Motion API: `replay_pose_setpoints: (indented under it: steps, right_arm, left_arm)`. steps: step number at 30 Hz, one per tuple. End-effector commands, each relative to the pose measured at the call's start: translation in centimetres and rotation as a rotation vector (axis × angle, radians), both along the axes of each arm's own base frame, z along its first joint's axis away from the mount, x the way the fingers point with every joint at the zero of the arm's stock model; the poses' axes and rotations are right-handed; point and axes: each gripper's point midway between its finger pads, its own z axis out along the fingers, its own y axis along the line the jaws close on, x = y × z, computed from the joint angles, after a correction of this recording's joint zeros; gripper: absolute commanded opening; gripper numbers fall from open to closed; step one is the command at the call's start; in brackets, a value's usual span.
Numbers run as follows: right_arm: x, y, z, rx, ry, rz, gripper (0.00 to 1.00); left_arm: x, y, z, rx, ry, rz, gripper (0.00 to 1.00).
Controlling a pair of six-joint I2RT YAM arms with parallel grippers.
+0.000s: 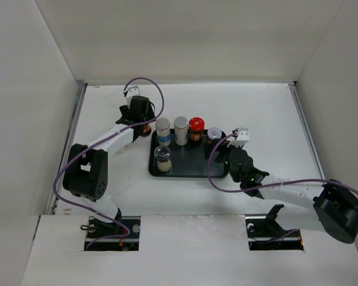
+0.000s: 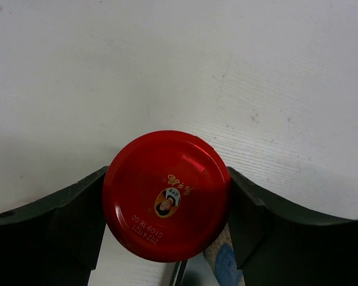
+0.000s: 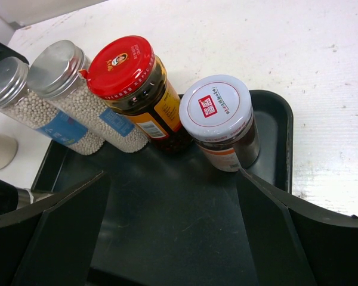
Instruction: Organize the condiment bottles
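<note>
"Six bottles and jars are all I can count. Which one is in play?"

"The red-lidded jar [image 2: 167,196]. It stands on the surface [image 1: 256,113] just off the far left corner of the tray [image 1: 191,170]. The left gripper [image 2: 167,179] has its jaws wide apart, one against each side of the lid."

"How will it handle?"

"Glass with a dark filling, I'd judge, so it will be stiff, weighty for its size, and breakable if it knocks the tray rim. The lid is glossy and round, so it could slip or swivel in the jaws. A hold lower down on the shoulder seems safer, and the lift should stay upright."

"And the other arm?"

"The right gripper [image 3: 172,179] hangs empty over the tray floor with its jaws wide, near the white-lidded jar [image 3: 218,110]. Along the far edge stand the second red-lidded jar [image 3: 119,65], a silver-capped bottle [image 3: 56,62] and its twin [image 3: 6,80]. The clear shaker [image 1: 163,158] sits at the tray's near left."

"What can't you make out?"

"The wrist view shows only the lid, so the jar's body is hidden, and so is how deep the jaws reach. From above, the gripper covers most of the jar. I can't find any black-capped bottle. A pale thing is cut off at the left edge of the right wrist view, and I can't tell what it is."
</note>
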Motion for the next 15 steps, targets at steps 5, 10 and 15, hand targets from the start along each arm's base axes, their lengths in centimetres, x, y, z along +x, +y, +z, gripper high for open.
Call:
replay_pose_setpoints:
  steps: [5, 10, 15]
  right_arm:
    - [0.4, 0.6, 2.1, 0.061, -0.051, 0.006, 0.93]
    - [0.3, 0.5, 2.2, 0.066, -0.054, 0.005, 0.93]
    - [0.2, -0.1, 2.7, 0.072, -0.07, -0.01, 0.93]
  left_arm:
    - [0.7, 1.1, 8.5, -0.03, -0.242, 0.06, 0.38]
    - [-0.8, 2.6, 16.4, -0.025, -0.446, 0.123, 0.35]
    - [-4.4, 1.3, 23.2, -0.068, -0.606, 0.076, 0.34]
